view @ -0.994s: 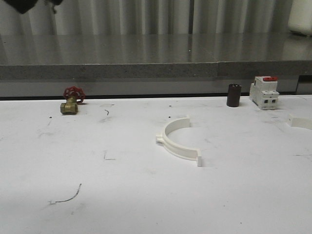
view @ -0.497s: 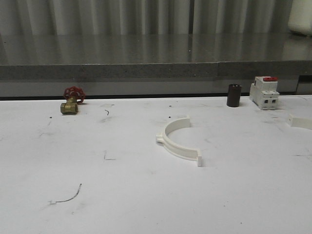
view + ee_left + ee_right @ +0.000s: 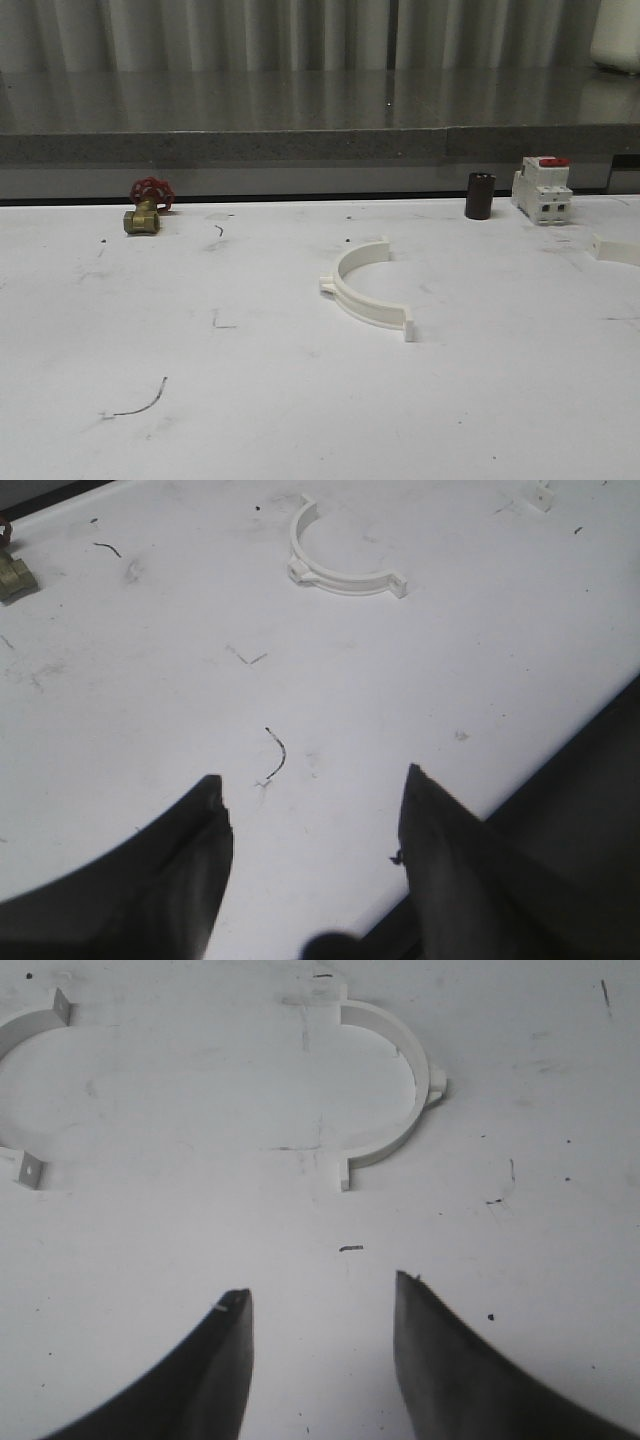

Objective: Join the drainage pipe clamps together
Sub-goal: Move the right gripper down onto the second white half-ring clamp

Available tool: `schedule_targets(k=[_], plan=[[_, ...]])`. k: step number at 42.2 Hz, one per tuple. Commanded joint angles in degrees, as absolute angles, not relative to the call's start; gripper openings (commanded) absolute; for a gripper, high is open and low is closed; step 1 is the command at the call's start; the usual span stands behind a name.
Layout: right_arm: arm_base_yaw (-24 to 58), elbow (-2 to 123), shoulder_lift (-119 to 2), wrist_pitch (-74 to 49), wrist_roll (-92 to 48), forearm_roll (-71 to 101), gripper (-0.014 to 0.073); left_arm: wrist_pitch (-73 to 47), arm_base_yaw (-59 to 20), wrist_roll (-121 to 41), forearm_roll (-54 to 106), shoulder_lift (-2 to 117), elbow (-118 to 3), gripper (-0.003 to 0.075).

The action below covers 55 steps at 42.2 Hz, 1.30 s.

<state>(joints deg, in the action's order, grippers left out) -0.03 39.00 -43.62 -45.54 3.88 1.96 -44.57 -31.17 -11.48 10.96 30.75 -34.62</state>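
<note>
Two white half-ring drainage pipe clamps lie apart on the white table. One clamp (image 3: 362, 308) rests near the table's middle, its open side facing right and back. The other clamp (image 3: 618, 250) shows partly at the right edge. In the right wrist view both lie ahead of my open right gripper (image 3: 322, 1295): the middle clamp (image 3: 413, 1095) and the second clamp (image 3: 30, 1022), open sides facing each other with a gap between. My left gripper (image 3: 315, 790) is open and empty above the table's front edge, far from the middle clamp (image 3: 345, 578).
A brass valve with a red handwheel (image 3: 147, 205) stands at the back left. A dark cylinder (image 3: 480, 195) and a white breaker with a red top (image 3: 543, 190) stand at the back right. A grey ledge (image 3: 300, 145) runs behind the table.
A dark part at the front view's top left corner one second ago has left the view. The clamps and other objects have not moved.
</note>
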Motion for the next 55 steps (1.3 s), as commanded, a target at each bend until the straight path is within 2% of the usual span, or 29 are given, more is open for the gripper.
schedule_targets(k=[1, 21, 33, 39, 55], plan=[[-0.4, 40.8, -43.6, -42.6, 3.8, 1.3, 0.0367, -40.9, -31.2, -11.3, 12.1, 30.8, -36.1, 0.0375], [-0.4, 40.8, -43.6, -43.2, 3.8, 1.3, 0.0367, -40.9, -31.2, -11.3, 12.1, 30.8, -36.1, 0.0375], [-0.4, 41.0, -45.6, -48.4, 3.7, 0.0, 0.0367, -40.9, -31.2, -11.3, 12.1, 30.8, -36.1, 0.0375], [-1.9, 43.8, -51.8, -50.0, 3.7, 0.4, 0.0367, -40.8, -31.2, -11.3, 12.1, 30.8, -36.1, 0.0375], [-13.6, 59.0, -74.5, -54.1, -4.3, 7.8, 0.0367, -40.7, -31.2, -11.3, 12.1, 30.8, -36.1, 0.0374]])
